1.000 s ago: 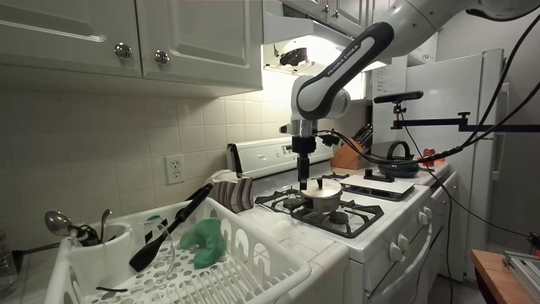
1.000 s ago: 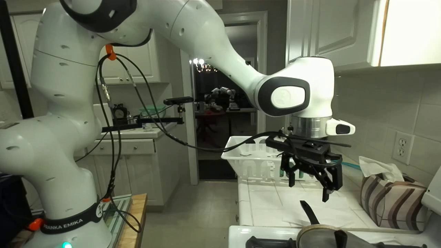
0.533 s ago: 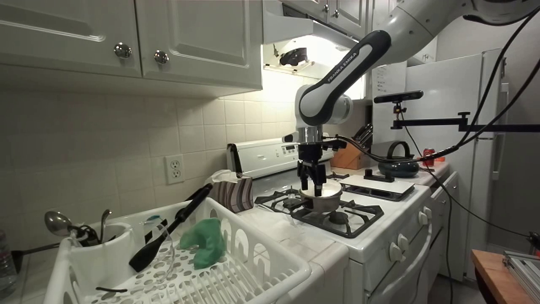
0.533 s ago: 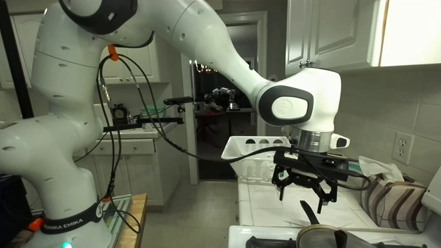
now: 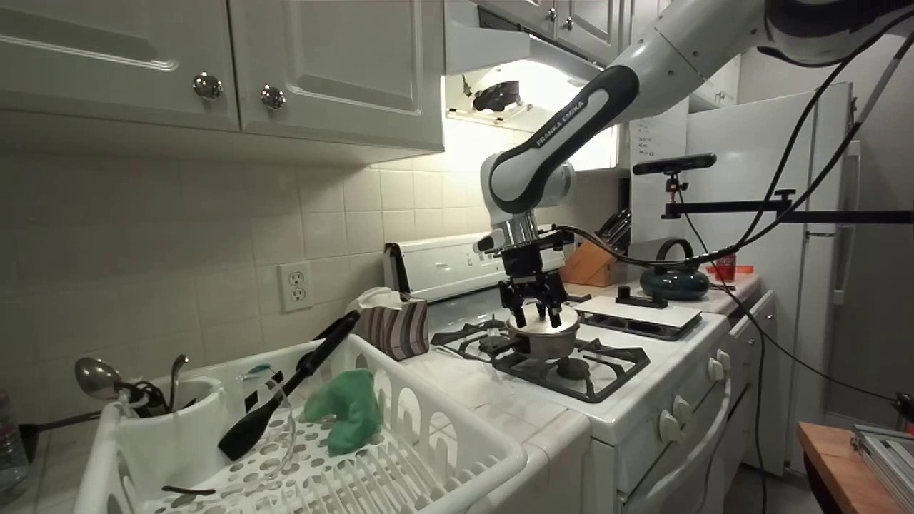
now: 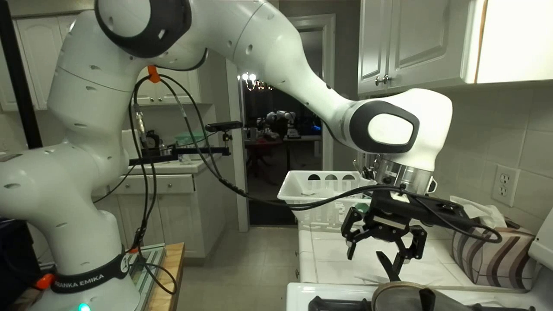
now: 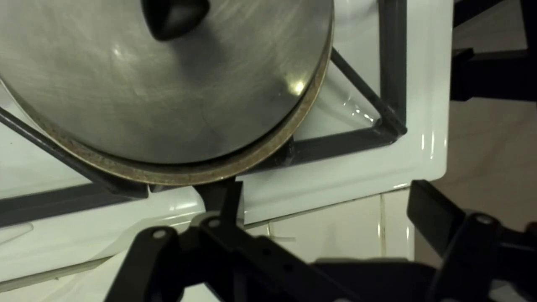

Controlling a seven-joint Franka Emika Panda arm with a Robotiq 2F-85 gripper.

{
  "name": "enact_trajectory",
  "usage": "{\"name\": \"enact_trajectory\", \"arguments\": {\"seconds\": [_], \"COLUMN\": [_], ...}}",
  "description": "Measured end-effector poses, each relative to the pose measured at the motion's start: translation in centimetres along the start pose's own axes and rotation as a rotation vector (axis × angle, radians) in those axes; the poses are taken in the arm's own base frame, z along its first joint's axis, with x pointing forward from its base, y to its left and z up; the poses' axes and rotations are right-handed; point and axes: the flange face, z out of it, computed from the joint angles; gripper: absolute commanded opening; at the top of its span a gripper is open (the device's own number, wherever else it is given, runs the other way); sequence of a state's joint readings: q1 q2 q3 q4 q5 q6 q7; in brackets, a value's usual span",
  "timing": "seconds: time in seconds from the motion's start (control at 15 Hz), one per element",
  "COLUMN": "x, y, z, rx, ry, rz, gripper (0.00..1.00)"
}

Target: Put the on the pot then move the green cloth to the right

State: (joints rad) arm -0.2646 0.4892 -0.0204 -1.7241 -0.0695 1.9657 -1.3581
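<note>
Finding black gripper [image 6: 373,265] spread wide, empty; round metal lid [image 7: 168,92] on grey metal pot [image 5: 546,346]. We judge lid step not done; next: reach lid on pot.

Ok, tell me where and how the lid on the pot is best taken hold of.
Probably by the black knob, coming from straight above with one finger of the open gripper on each side: it stands up from the middle of the lid, whose edge sits within the pot rim, leaving little to pinch.
</note>
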Motion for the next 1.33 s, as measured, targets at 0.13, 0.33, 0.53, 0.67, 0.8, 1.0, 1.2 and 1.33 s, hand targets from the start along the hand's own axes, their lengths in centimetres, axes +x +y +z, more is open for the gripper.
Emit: {"name": "enact_trajectory", "arguments": {"seconds": [0.13, 0.33, 0.53, 0.67, 0.8, 1.0, 1.2, 1.33], "x": [0.5, 1.6, 2.7, 3.2, 3.7, 4.2, 4.2, 4.3], "y": [1.0, 2.4, 3.3, 3.8, 4.1, 4.3, 4.6, 4.8], "z": [0.3, 0.9, 1.2, 1.5, 1.9, 2.3, 2.8, 2.9], "rx": [-0.002, -0.018, -0.031, -0.035, -0.036, -0.035, -0.031, -0.034], "ry": [-0.056, -0.098, -0.112, -0.113, -0.115, -0.117, -0.118, -0.117], "rz": [-0.014, -0.019, -0.027, -0.033, -0.039, -0.045, -0.043, -0.038], "gripper": [1.00, 1.00, 1.00, 1.00, 1.00, 0.87, 0.59, 0.44]}}
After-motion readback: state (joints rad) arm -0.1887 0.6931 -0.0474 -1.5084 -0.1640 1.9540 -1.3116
